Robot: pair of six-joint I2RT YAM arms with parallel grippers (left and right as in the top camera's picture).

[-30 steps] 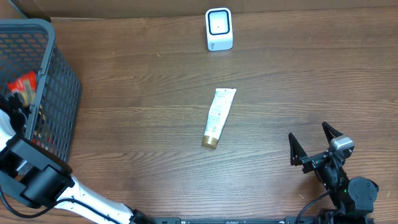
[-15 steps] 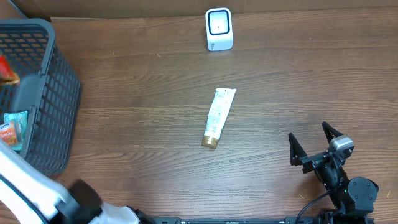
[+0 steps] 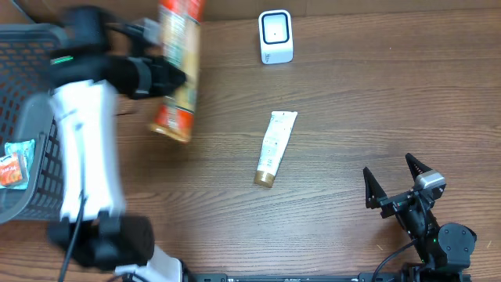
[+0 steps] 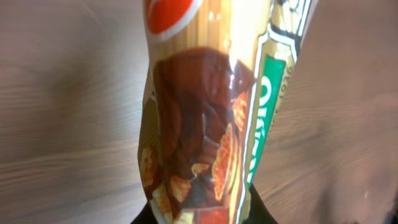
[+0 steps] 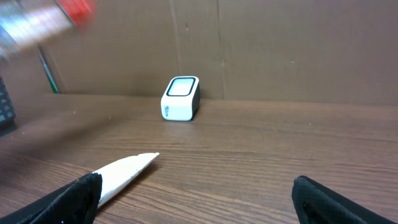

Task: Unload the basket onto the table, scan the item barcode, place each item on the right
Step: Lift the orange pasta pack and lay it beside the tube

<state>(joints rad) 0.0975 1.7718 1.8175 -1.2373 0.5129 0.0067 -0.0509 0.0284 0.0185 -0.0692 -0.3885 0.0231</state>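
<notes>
The left pincer [image 3: 174, 78], just right of the basket [image 3: 23, 30], pinches the pasta packet [image 3: 174, 117] aloft at far left, well apart from the scanner [image 3: 275, 37], so carrying and scanning remain; a tube [image 3: 274, 147] lies mid tabletop [image 3: 376, 102], the right pincer [image 3: 386, 163] spread, near right

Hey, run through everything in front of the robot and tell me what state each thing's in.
pasta packet: held up in the air.
left gripper: jaws shut on the pasta packet.
right gripper: jaws open, empty.
tube: lying flat, untouched.
scanner: standing upright.
basket: upright, small packet inside.
</notes>
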